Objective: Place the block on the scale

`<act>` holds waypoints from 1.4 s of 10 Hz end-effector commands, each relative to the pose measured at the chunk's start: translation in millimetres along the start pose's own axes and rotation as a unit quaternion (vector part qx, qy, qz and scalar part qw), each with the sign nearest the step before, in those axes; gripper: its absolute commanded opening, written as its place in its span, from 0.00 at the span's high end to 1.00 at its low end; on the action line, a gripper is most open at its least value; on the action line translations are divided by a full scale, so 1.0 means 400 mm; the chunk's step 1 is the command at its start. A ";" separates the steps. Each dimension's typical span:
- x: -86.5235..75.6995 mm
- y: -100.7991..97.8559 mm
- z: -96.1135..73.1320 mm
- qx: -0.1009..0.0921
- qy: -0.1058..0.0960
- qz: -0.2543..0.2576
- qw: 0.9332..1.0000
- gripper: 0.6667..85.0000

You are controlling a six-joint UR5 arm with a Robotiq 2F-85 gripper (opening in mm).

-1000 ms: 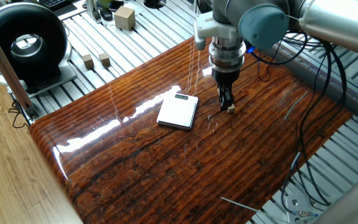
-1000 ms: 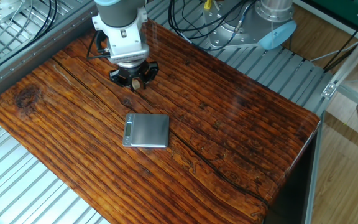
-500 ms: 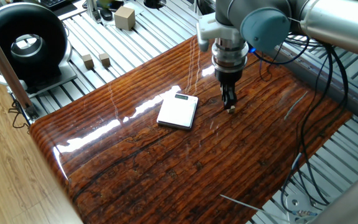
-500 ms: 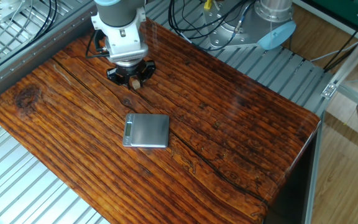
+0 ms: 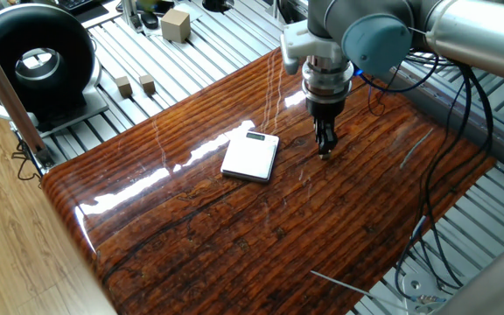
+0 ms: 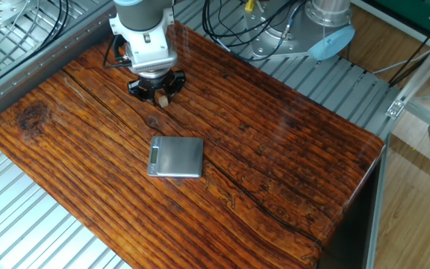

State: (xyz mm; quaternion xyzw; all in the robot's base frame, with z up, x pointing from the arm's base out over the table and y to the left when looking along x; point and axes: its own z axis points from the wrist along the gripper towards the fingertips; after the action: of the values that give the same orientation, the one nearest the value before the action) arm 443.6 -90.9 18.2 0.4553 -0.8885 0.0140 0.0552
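Note:
The scale (image 5: pixel 250 157) is a flat white rectangle lying on the dark wooden table (image 5: pixel 234 236); in the other fixed view it (image 6: pixel 176 157) looks grey, with its display strip at the left end. My gripper (image 5: pixel 325 150) points straight down at the table to the right of the scale. Its fingers are closed around the block (image 5: pixel 325 155), a tiny tan cube at the table surface. In the other fixed view the gripper (image 6: pixel 161 97) stands beyond the scale, with the block (image 6: pixel 164 101) showing between the fingertips.
A black round device (image 5: pixel 33 61) stands off the table's far left corner. Two small tan cubes (image 5: pixel 136 85) and a larger pale cube (image 5: pixel 175 24) sit on the slatted metal bench beyond. Cables (image 5: pixel 449 166) hang along the right edge. A thin rod (image 5: pixel 344 287) lies near the front corner.
The arm has shifted slightly to the right and the fingers have stayed around the block. The scale has not moved.

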 end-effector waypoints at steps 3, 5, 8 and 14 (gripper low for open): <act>-0.007 0.003 0.009 -0.003 -0.012 -0.005 1.000 0.58; -0.007 0.002 0.020 -0.002 -0.013 -0.006 1.000 0.58; -0.006 0.001 0.023 -0.001 -0.014 -0.005 1.000 0.59; -0.009 -0.007 0.017 0.002 -0.022 0.001 1.000 0.72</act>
State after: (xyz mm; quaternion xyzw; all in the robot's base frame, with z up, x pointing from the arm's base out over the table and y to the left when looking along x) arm 445.4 -91.8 9.9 0.4611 -0.8863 0.0106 0.0413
